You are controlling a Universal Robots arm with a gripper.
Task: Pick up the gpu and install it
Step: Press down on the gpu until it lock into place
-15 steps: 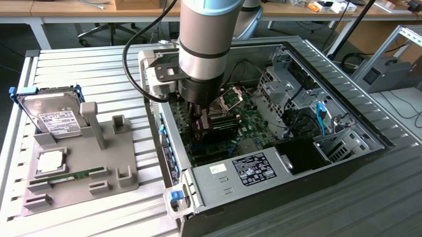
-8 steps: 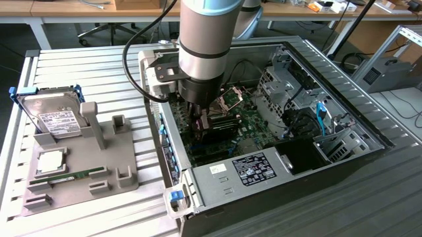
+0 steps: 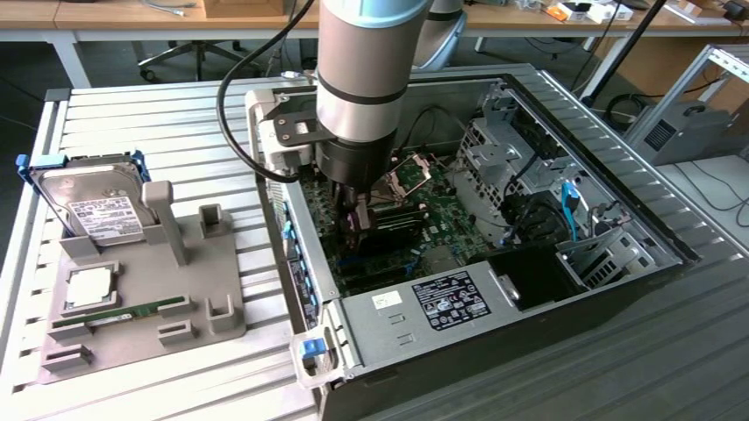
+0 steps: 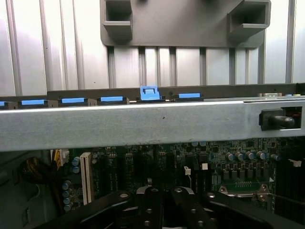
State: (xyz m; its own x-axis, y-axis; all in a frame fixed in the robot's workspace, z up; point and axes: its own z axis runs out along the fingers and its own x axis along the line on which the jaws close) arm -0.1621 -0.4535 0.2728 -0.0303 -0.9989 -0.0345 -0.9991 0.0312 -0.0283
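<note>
The gpu point(image 3: 372, 221) — dark, seemingly upright — sits low inside the open case.

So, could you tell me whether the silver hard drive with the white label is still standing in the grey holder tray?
Yes, the hard drive stands upright in the grey holder tray, outside the computer case.

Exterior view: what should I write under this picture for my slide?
Robot arm's end effector reaching down into the open computer case, over the motherboard; hard drive waits outside.

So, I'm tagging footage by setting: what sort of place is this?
Likely a robotics lab or workshop: an open grey metal computer case lies on a ribbed metal table, with wooden workbenches and office chair legs behind.
</note>
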